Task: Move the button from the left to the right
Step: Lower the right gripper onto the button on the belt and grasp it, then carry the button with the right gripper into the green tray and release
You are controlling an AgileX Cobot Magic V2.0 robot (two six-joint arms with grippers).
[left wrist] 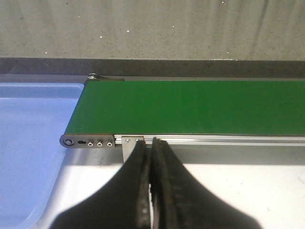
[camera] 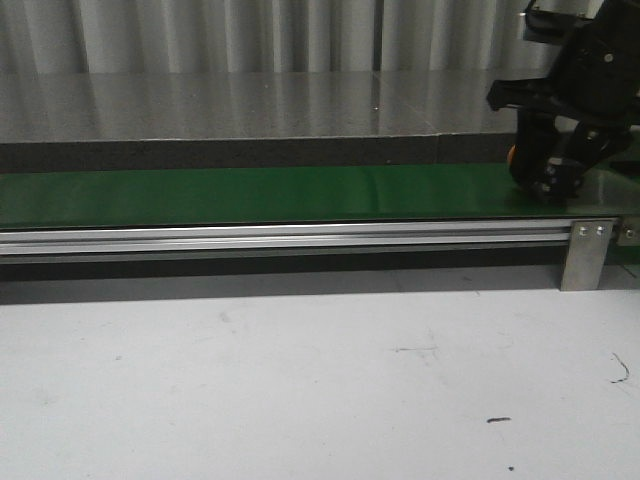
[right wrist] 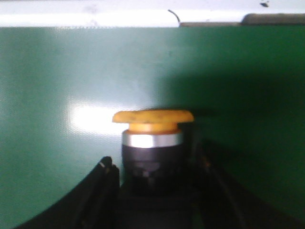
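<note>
The button (right wrist: 152, 117) has a round orange cap, a silver ring and a black body. It sits between my right gripper's (right wrist: 153, 163) fingers, cap pointing out past the fingertips, over the green conveyor belt (right wrist: 57, 86). The jaws stand against its dark boxy base. In the front view my right gripper (camera: 540, 178) is low over the belt's (camera: 250, 195) right end, and only a sliver of the orange cap (camera: 513, 156) shows. My left gripper (left wrist: 151, 143) is shut and empty, in front of the belt's left end (left wrist: 190, 107). It does not show in the front view.
A blue tray (left wrist: 28, 143) lies beside the belt's left end. An aluminium rail (camera: 300, 238) runs along the belt's front edge, with a metal bracket (camera: 585, 255) near the right end. The white table (camera: 300, 390) lies in front.
</note>
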